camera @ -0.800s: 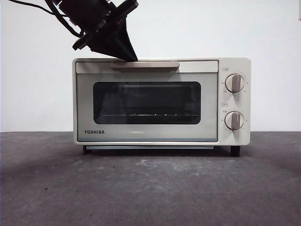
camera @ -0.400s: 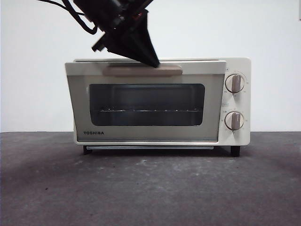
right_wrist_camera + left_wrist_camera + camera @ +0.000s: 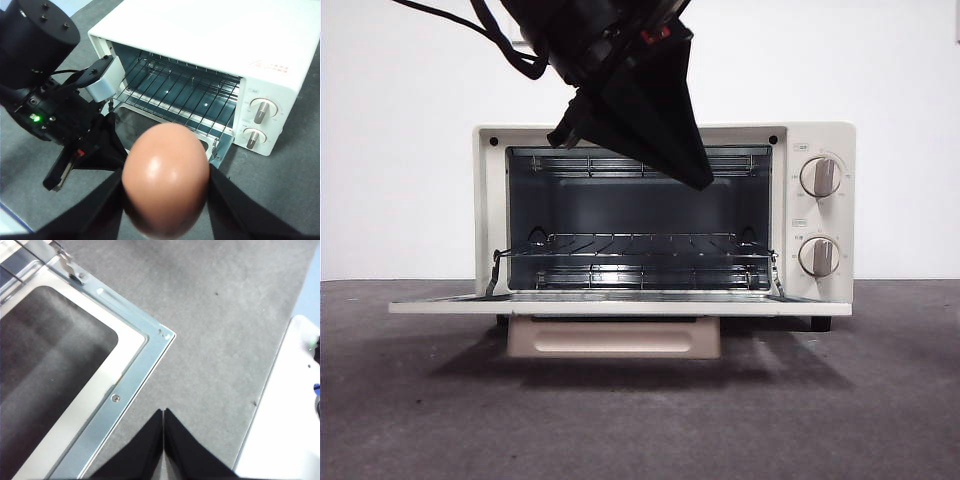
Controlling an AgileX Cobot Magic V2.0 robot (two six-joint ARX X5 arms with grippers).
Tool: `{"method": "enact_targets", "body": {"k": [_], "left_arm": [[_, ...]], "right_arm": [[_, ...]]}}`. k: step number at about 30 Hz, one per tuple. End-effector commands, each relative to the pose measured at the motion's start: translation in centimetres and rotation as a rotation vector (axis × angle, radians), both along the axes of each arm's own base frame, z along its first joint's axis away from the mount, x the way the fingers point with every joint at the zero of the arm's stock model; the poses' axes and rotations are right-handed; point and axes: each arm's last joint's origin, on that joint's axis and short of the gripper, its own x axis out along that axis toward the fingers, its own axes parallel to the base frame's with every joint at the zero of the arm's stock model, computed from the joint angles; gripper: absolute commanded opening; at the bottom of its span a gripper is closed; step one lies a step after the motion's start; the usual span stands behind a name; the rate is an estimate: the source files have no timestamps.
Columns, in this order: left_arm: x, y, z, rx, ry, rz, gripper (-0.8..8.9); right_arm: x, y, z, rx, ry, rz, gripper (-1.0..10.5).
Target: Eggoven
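Observation:
The cream TOSHIBA oven [image 3: 817, 215] stands open, its door [image 3: 620, 308] lying flat with the tan handle [image 3: 613, 338] under the front edge. The wire rack [image 3: 635, 245] inside is bare. My left gripper [image 3: 696, 178] hangs in front of the opening, jaws shut and empty; in the left wrist view it [image 3: 163, 411] is above the table just off a corner of the door [image 3: 130, 385]. My right gripper [image 3: 166, 200] is shut on the reddish-brown egg [image 3: 165, 170], held in the air in front of the open oven [image 3: 225, 40]. The right gripper does not show in the front view.
Two grey knobs [image 3: 819, 177] [image 3: 818, 257] sit on the oven's right panel. The grey table [image 3: 640, 420] stretches in front of the door. A white surface [image 3: 290, 405] borders the table in the left wrist view. The left arm [image 3: 55, 115] is between the egg and the door.
The oven door swung from shut, through slightly ajar, to fully open and flat. My left gripper moved down and to the right from the handle and now hangs before the opening.

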Motion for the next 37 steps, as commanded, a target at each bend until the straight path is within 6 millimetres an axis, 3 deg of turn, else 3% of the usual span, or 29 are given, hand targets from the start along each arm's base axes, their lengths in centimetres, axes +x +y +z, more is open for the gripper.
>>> {"method": "enact_targets", "body": {"k": [1, 7, 12, 16, 19, 26, 32, 37], "left_arm": [[-0.4, 0.3, 1.6, -0.049, -0.029, 0.012, 0.06], [-0.9, 3.9, 5.8, -0.147, -0.123, 0.103, 0.06], [-1.9, 8.6, 9.3, -0.213, -0.209, 0.215, 0.06], [-3.1, 12.1, 10.2, -0.237, -0.233, 0.291, 0.06], [-4.1, 14.4, 9.7, -0.253, -0.230, 0.338, 0.06], [-6.3, 18.4, 6.0, -0.302, -0.187, 0.458, 0.06], [-7.3, 19.7, 3.2, -0.344, -0.143, 0.494, 0.06], [-7.6, 19.8, 2.3, -0.338, -0.125, 0.500, 0.06]], "right_arm": [[0.6, 0.8, 0.2, -0.009, 0.001, 0.008, 0.0], [2.8, 2.6, -0.6, -0.049, 0.047, -0.015, 0.0], [5.5, 4.3, -2.0, -0.037, 0.121, 0.018, 0.0], [8.1, 5.5, -4.1, -0.018, 0.189, 0.048, 0.0], [9.9, 6.1, -6.0, 0.002, 0.233, 0.067, 0.0], [13.6, 7.2, -9.7, 0.024, 0.257, 0.047, 0.0], [16.6, 8.2, -12.4, 0.026, 0.288, 0.022, 0.0], [18.6, 8.9, -14.4, 0.029, 0.287, 0.006, 0.0]]}}
